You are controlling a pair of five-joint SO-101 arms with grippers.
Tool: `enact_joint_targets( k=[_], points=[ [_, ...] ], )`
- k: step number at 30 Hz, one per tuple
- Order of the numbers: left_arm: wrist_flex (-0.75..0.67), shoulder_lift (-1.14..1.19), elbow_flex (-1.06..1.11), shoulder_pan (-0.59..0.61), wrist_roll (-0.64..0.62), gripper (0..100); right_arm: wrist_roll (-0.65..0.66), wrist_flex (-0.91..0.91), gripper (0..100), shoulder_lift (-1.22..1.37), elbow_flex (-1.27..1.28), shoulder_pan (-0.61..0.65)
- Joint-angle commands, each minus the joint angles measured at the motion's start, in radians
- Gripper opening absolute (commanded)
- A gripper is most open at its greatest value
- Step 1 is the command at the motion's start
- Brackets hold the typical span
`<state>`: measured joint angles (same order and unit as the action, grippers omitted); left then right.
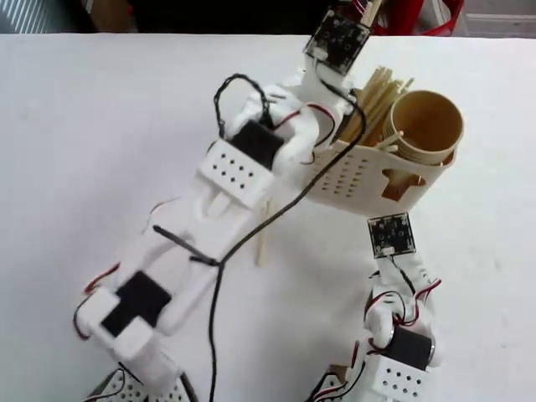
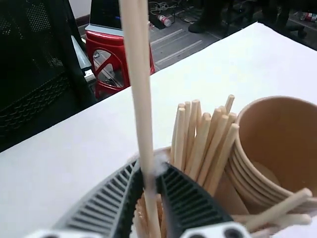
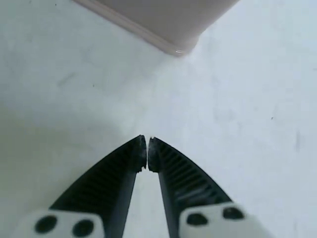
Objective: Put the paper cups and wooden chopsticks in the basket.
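Note:
My left gripper (image 2: 150, 174) is shut on one wooden chopstick (image 2: 136, 74) that stands upright over the white basket (image 1: 360, 180). In the high view this chopstick (image 1: 369, 12) pokes up past the left wrist camera. Several chopsticks (image 2: 203, 136) lean in the basket beside a stack of brown paper cups (image 2: 277, 144); the high view shows the cups (image 1: 429, 126) in the basket's right half. Another chopstick (image 1: 265, 234) lies on the table, partly under the left arm. My right gripper (image 3: 147, 151) is shut on nothing, low over the table just short of the basket's corner (image 3: 171, 22).
The white table (image 1: 100, 126) spreads wide to the left of the arms. A black cable (image 1: 251, 234) runs along the left arm. Beyond the table's far edge stand a red stool (image 2: 115, 54) and a black chair (image 2: 34, 64).

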<state>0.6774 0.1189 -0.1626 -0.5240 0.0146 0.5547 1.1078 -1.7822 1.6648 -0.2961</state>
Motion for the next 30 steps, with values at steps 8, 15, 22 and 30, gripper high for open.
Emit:
enact_joint_targets(
  k=[8,15,22,30],
  points=[
    [-0.365,-0.291,0.502,0.018,0.141,11,0.005,-0.018,2.4,-0.010,0.000,0.002],
    [-0.324,-0.300,0.462,0.016,0.140,12,0.005,-0.016,2.4,-0.010,0.000,0.004],
    [-0.242,-0.300,0.308,0.018,0.143,12,0.005,-0.016,2.4,-0.010,0.006,0.005],
    [-0.048,-0.278,0.029,0.010,0.143,12,0.005,-0.016,2.4,-0.010,0.008,0.005]
  ],
)
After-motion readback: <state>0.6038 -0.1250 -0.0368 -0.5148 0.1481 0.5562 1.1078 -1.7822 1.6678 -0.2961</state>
